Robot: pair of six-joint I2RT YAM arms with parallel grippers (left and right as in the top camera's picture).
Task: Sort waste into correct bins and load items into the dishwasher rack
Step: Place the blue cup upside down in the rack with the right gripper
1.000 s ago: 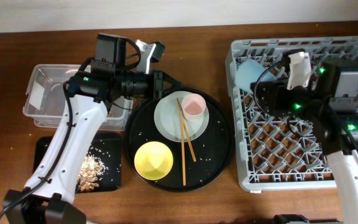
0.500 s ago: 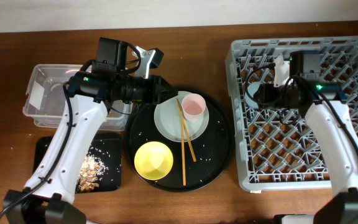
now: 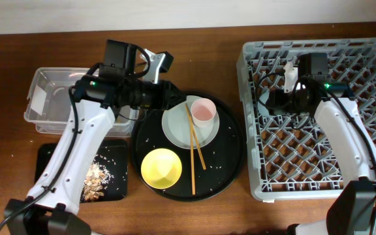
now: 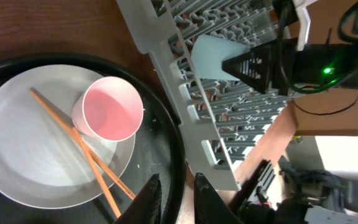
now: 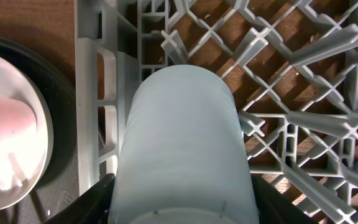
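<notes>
Inside the grey plastic lattice rack (image 3: 318, 176), the right gripper (image 5: 179, 208) clamps one light-blue cup (image 5: 182, 124), fingertips cut off. The left gripper (image 4: 173, 196) has its jaws slightly apart beside two wooden chopsticks (image 3: 192, 147).

The right arm has swung in from the rack's (image 3: 248, 150) right side, and the right tool (image 3: 275, 98), clamped on the blue cup (image 5: 182, 143), has brought it from the rack's far-left corner down among the pegs by the left wall.
</notes>
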